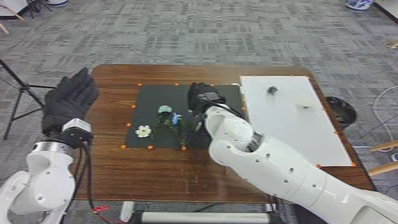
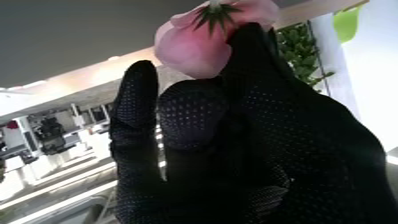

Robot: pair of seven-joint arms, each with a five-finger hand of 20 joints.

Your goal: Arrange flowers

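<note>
My left hand (image 1: 71, 97) is off the table's left side, fingers straight and open. Over the upper right part of the black mat (image 1: 151, 97), my right hand (image 1: 204, 94) is held low. The glove of my right hand (image 2: 191, 115) covers one edge of a pink flower (image 2: 194, 47), whose green sepals face the camera. Left of that hand on the mat lie a pale blue-green flower (image 1: 165, 109), a small blue flower (image 1: 176, 119) and a white flower (image 1: 143, 131), with green stems among them.
A white board (image 1: 298, 135) covers the table's right part, with a small dark object (image 1: 272, 90) and a small pale one (image 1: 305, 106) on it. Beyond the right edge stands a black bin (image 1: 340, 111). A tripod (image 1: 18, 97) stands on the left.
</note>
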